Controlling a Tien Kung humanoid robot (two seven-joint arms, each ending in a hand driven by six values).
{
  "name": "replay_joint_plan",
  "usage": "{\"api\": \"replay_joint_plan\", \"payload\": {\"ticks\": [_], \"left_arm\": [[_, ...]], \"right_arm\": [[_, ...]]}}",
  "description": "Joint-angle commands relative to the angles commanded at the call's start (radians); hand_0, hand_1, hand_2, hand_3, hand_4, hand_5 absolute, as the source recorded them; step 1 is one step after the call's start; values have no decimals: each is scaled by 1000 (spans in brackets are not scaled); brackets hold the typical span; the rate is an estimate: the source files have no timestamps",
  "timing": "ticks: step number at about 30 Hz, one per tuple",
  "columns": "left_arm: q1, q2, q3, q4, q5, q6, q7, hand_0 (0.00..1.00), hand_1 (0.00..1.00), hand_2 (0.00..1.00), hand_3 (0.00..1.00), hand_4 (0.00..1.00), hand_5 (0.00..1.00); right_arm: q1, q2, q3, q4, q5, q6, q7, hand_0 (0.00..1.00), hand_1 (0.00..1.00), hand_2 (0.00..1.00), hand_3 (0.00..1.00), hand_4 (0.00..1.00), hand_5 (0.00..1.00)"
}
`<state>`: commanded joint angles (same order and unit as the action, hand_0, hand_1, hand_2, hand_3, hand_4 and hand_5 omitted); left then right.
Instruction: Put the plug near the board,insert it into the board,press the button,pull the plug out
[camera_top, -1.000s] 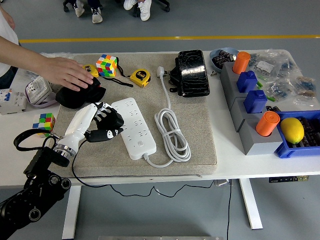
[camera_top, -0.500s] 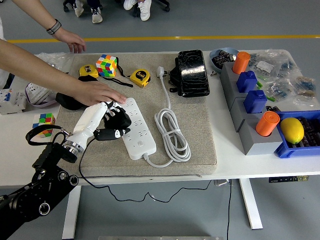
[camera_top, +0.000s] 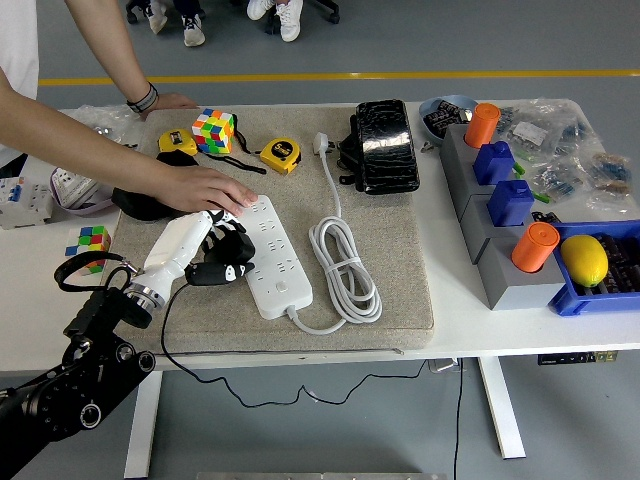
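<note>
A white power strip (camera_top: 272, 256) lies on the grey mat (camera_top: 400, 250), its white cord coiled (camera_top: 346, 266) to the right and its white plug (camera_top: 321, 142) at the mat's far side. My left hand (camera_top: 224, 260) is against the strip's left edge, fingers curled around a small black plug. The plug's black cable (camera_top: 165, 345) trails over the mat's front edge. A person's hand (camera_top: 213, 189) presses on the strip's far left corner, just above my hand. The right arm is out of view.
The person's other hand (camera_top: 172, 100) rests on the table at the far left. Near it are a Rubik's cube (camera_top: 213, 130), a yellow tape measure (camera_top: 280, 155) and black pouches (camera_top: 383, 145). Grey blocks with orange and blue pieces (camera_top: 500, 200) and a blue bin with a lemon (camera_top: 585, 258) stand at the right.
My left hand moved down a little at the strip's edge. The person's hand moved from the black pouch onto the strip's far corner, and a second arm came in at the top left.
</note>
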<state>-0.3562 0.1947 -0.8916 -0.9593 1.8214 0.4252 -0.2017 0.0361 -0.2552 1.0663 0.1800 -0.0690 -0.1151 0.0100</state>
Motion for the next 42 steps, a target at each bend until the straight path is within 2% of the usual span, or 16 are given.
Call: {"api": "replay_joint_plan", "payload": {"ticks": [14, 15, 20, 21, 26, 27, 32, 33, 38, 39, 42], "left_arm": [[-1, 2, 3, 7, 7, -12, 11, 287, 397, 445, 555, 784, 2], [-1, 1, 4, 7, 8, -15, 14, 357, 483, 541, 576, 980, 148], [-2, 0, 6, 4, 4, -30, 22, 357, 483, 541, 576, 980, 148], [-2, 0, 5, 4, 4, -34, 25, 456, 614, 640, 690, 998, 258], [0, 1, 1, 1, -7, -40, 21, 456, 614, 640, 690, 998, 258], [1, 1, -1, -2, -10, -40, 20, 502, 665, 702, 756, 998, 369], [4, 2, -11, -17, -25, -41, 14, 502, 665, 702, 756, 998, 369], [6, 3, -14, -21, -26, -41, 13, 503, 672, 704, 753, 998, 402], [29, 14, -30, -70, -50, -44, 10, 503, 672, 704, 753, 998, 402], [37, 18, -33, -84, -58, -42, 5, 485, 641, 672, 726, 998, 427], [58, 29, -41, -119, -85, -30, -18, 485, 641, 672, 726, 998, 427]], "right_arm": [[1, 0, 4, 0, -5, 2, 1, 498, 598, 559, 509, 843, 386], [1, 0, 7, 0, -8, 2, 1, 497, 598, 559, 508, 844, 386], [0, -1, 15, 0, -17, 3, 2, 497, 598, 559, 508, 844, 386], [0, -1, 16, 0, -17, 4, 3, 496, 598, 559, 509, 844, 385], [0, 0, 17, 0, -19, 5, 3, 496, 598, 559, 509, 844, 385], [0, 1, 17, 0, -19, 6, 2, 496, 598, 559, 509, 845, 386], [1, 1, 19, 0, -21, 6, 3, 496, 598, 559, 509, 845, 386], [1, 1, 19, 0, -21, 6, 3, 496, 598, 560, 509, 846, 386], [0, 0, 23, 0, -24, 6, 5, 496, 598, 560, 509, 846, 386], [0, 0, 22, 0, -24, 6, 5, 496, 598, 559, 509, 846, 385], [1, 1, 22, 0, -25, 5, 5, 496, 598, 559, 509, 846, 385]]}}
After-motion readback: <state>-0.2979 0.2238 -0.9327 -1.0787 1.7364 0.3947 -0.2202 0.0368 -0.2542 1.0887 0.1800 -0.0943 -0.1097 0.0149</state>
